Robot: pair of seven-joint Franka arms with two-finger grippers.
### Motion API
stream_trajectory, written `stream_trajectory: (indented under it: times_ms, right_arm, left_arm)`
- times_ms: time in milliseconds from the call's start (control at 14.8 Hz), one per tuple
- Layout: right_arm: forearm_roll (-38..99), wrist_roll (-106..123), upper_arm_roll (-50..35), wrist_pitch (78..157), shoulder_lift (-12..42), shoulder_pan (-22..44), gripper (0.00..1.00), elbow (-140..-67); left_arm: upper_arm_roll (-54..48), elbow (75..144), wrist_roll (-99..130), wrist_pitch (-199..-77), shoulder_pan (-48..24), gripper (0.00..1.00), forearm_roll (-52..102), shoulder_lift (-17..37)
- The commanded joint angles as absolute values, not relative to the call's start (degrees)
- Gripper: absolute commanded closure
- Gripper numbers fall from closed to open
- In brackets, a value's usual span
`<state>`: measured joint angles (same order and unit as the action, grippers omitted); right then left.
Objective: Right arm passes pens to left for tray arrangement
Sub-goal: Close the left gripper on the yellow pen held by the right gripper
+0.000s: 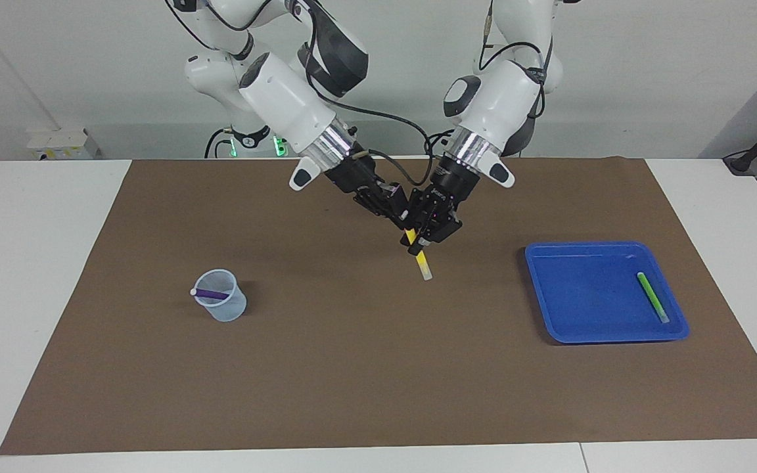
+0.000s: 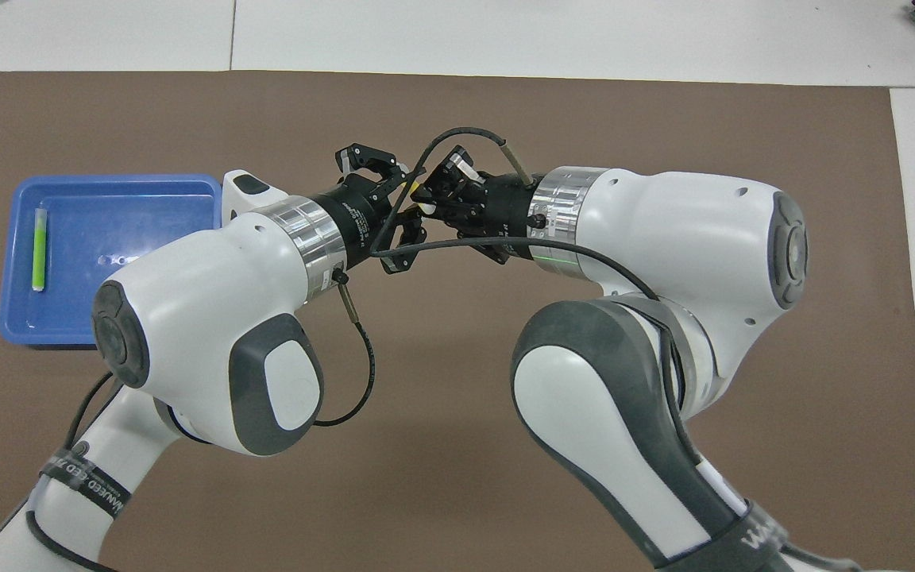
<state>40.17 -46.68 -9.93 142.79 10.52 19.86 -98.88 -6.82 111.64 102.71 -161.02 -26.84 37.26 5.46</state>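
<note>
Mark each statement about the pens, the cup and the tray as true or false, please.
1. The green pen lies in the blue tray. True.
2. The purple pen lies on the brown mat. False: it is in the cup.
3. The right gripper holds the yellow pen above the mat. True.
4. The left gripper is over the tray. False: it is at the yellow pen, mid-table.
</note>
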Motion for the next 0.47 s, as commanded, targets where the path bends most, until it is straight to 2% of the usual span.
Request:
stream_trajectory:
  times_ms: [0, 202, 270, 337, 404]
  right_arm:
    - [40.6, -45.0, -10.3, 142.9, 9.2, 19.2, 0.98, -99.8]
    - [40.6, -44.9, -10.3, 143.0, 9.4, 19.1, 0.98, -99.8]
    - [40.6, -44.9, -10.3, 143.0, 9.4, 19.1, 0.98, -99.7]
    - [40.6, -44.9, -10.3, 143.0, 9.4, 19.1, 0.98, -99.7]
    - [40.6, -44.9, -10.3, 143.0, 9.4, 19.1, 0.98, -99.7]
  left_arm:
    - [-6.1, 111.1, 101.2, -159.0, -27.3, 0.70, 37.8, 6.1]
    - [-5.6, 110.8, 101.1, -157.6, -27.2, 0.70, 37.6, 6.0]
    - [-5.6, 110.8, 101.0, -157.5, -27.3, 0.62, 37.5, 6.0]
    - [-5.6, 110.8, 100.3, -156.9, -27.3, 0.46, 37.5, 6.0]
    - [-5.5, 110.8, 99.0, -155.5, -27.2, 0.43, 37.5, 5.8]
